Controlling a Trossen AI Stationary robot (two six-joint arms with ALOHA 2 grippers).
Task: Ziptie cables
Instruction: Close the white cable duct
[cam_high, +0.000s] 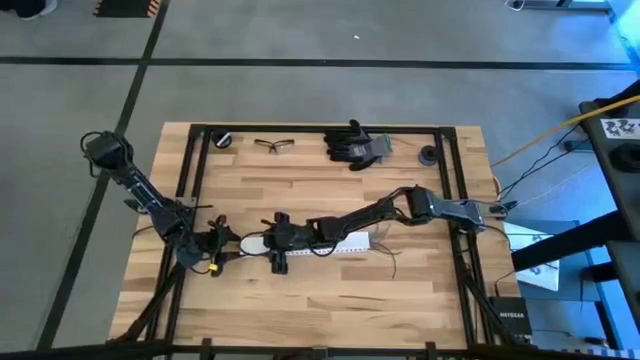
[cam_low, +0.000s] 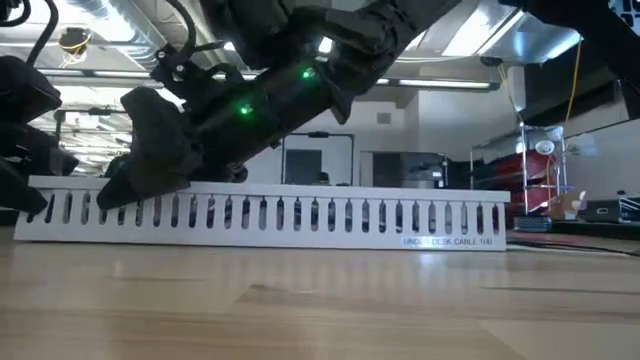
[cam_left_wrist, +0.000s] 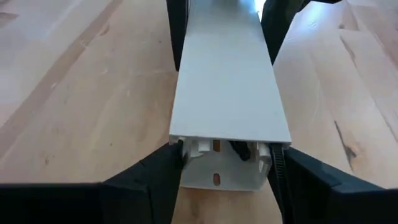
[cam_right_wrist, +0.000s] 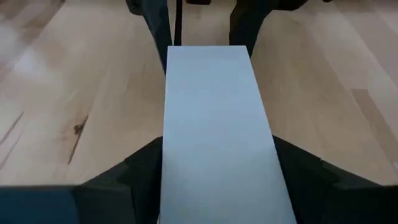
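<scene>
Low view: white channel (cam_low: 270, 215) reads "UNDER DESK CABLE" (remainder illegible). Left gripper (cam_left_wrist: 224, 165) and right gripper (cam_right_wrist: 217, 168) each pinch it, ends at 9 and 3 o'clock.

A long white slotted plastic channel (cam_low: 270, 218) is showing grey printed lettering near one end, lying on a pale, streaky-grained wooden table (cam_high: 300, 290) framed in black rails; black and grey gloves (cam_high: 357, 145) are sitting by the table's far edge, green lights glowing on a dark arm (cam_low: 260, 95)
</scene>
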